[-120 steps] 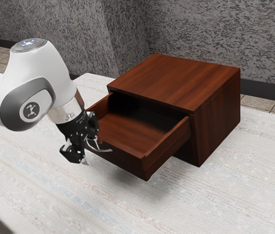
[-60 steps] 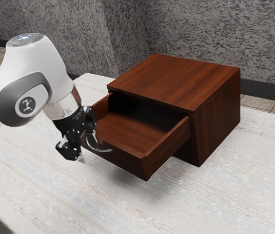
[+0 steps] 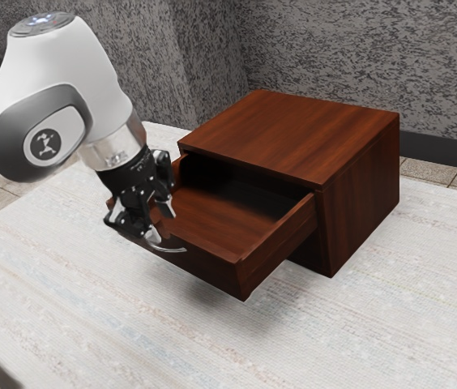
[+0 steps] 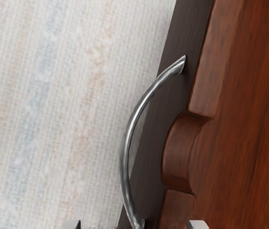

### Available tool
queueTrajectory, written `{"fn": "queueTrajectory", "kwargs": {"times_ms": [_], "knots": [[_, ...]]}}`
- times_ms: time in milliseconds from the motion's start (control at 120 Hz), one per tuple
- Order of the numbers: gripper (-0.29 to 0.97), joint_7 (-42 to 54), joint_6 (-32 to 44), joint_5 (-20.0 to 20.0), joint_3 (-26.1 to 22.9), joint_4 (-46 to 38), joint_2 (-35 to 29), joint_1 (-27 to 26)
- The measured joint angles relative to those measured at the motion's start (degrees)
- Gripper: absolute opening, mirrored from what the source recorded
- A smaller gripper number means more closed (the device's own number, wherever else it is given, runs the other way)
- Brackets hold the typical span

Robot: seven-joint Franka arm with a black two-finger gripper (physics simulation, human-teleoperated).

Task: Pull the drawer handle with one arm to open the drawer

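End effector, fingers spread wide and gripping nothing, rises from the surface back over the handle; the drawer stays pulled out, apparently open.

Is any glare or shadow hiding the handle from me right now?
Exterior view: a soft shadow lies on the table under the open drawer, the cabinet cavity is dark, and the handle is thin but readable. Wrist view: a bright streak runs along the handle, crisp against the dark drawer front, with no washout.
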Motion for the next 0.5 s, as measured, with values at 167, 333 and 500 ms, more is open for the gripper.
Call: {"fn": "queueTrajectory", "kwargs": {"times_ms": [167,333,500], "knots": [[0.43,-0.4,-9.9,-0.3,-5.0,16.8,2.7,-1.2],[0.55,11.7,-27.5,-0.3,-0.9,32.4,6.2,-1.9],[0.61,36.2,-24.5,-2.2,7.9,21.5,8.2,-1.1]]}}
